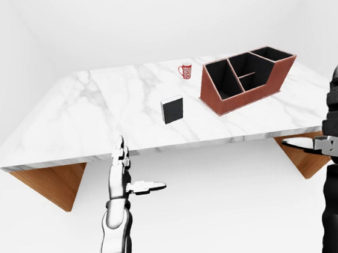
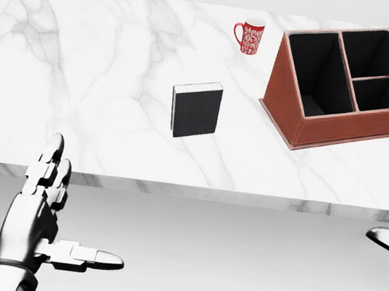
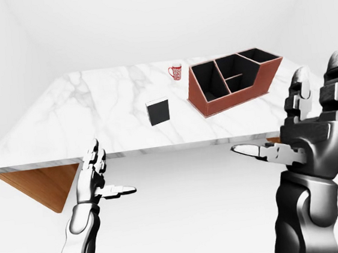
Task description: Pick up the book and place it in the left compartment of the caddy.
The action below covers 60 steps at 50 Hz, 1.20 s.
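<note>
The reach is not yet begun: both the left hand (image 2: 40, 221) and right hand (image 3: 314, 129) hover empty with fingers spread short of the marble table (image 2: 82, 63), and the right one is swinging out to the right, away from the black book (image 2: 196, 109) standing left of the caddy (image 2: 343, 131).

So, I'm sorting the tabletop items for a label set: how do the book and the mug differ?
The book is a black, flat-sided block with pale page edges; the mug is red-patterned, round, with a handle. The book looks bigger than the mug. In the head view the book lies nearer the bottom, the mug higher, beside the caddy. Both rest on the marble table, untouched.
</note>
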Motion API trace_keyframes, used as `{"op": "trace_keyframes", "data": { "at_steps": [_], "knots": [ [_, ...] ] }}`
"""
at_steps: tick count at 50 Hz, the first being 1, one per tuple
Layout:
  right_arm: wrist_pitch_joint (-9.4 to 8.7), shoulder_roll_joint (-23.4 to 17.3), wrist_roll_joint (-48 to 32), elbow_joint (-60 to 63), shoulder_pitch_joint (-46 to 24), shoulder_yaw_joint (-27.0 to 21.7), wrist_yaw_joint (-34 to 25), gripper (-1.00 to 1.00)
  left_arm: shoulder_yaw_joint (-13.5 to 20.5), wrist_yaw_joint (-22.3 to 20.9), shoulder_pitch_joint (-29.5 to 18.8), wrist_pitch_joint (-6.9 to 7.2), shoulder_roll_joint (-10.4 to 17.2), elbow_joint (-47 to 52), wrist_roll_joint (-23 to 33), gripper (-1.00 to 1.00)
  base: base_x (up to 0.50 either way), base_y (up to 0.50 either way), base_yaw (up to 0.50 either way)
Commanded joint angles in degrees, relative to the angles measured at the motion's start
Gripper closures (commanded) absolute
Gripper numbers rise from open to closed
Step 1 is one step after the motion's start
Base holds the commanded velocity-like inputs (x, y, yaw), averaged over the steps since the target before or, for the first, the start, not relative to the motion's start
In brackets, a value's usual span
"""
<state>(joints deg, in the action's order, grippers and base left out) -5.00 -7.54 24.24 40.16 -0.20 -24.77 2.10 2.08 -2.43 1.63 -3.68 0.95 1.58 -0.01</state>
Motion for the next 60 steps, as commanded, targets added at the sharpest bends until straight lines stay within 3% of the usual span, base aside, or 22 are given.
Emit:
{"op": "trace_keyframes", "data": {
  "at_steps": [1,3,10,15,22,25,29,32,33,34,45,60],
  "knots": [
    [0.00,-6.2,11.2,5.7,-3.2,-10.6,3.2,-1.00,0.4,-0.3,0.4,0.36,-0.1,1.3,-1.7,-1.00,0.00,0.00,0.00],
    [0.00,-6.9,12.0,5.2,-3.3,-11.2,3.4,-1.00,0.4,-0.3,0.3,0.16,0.0,1.0,-1.8,-1.00,0.00,0.00,0.00],
    [0.00,-14.4,22.6,3.9,-5.4,-18.5,8.7,-1.00,-0.8,0.2,1.8,2.33,-0.4,4.8,-0.4,-1.00,0.00,0.00,0.00],
    [0.00,-17.4,26.4,1.4,-5.1,-21.2,11.0,-1.00,-1.3,0.4,2.6,3.54,-0.6,6.9,0.1,-1.00,0.00,0.00,0.00],
    [0.00,-20.2,32.3,-1.4,-4.2,-24.9,12.8,-1.00,-1.2,0.3,2.5,3.96,-0.6,7.1,-0.2,-1.00,0.00,0.00,0.00],
    [0.00,-21.8,34.5,-2.0,-4.1,-26.4,13.5,-1.00,-0.7,0.5,2.1,3.68,-0.5,6.2,-0.3,-1.00,0.00,0.00,0.00],
    [0.00,-25.5,39.2,-4.0,-3.8,-30.7,15.6,-1.00,0.3,0.0,0.4,0.53,-0.1,1.7,-1.3,-1.00,0.00,0.00,0.00],
    [0.00,-25.7,39.4,-4.1,-3.6,-30.7,15.8,-1.00,0.3,0.0,0.4,0.41,-0.1,1.5,-1.3,-1.00,0.00,0.00,0.00],
    [0.00,-26.8,40.5,-5.7,-3.3,-33.0,15.6,-1.00,0.6,0.1,-0.2,-1.00,0.1,-0.3,-1.2,-1.00,0.00,0.00,0.00],
    [0.00,-27.0,40.7,-6.1,-2.9,-33.3,15.5,-1.00,0.7,0.0,-0.3,-1.30,0.2,-0.7,-1.3,-1.00,0.00,0.00,0.00],
    [0.00,-28.5,40.1,-8.5,-0.2,-37.3,13.8,-1.00,1.7,-0.7,-2.0,-1.32,0.6,-5.3,-2.7,-1.00,0.00,0.00,0.00],
    [0.00,-27.2,40.2,-10.8,1.8,-42.2,10.3,-1.00,1.8,-0.1,-2.4,-1.32,0.8,-7.0,-2.4,-1.00,0.00,0.00,0.00]
  ]
}}
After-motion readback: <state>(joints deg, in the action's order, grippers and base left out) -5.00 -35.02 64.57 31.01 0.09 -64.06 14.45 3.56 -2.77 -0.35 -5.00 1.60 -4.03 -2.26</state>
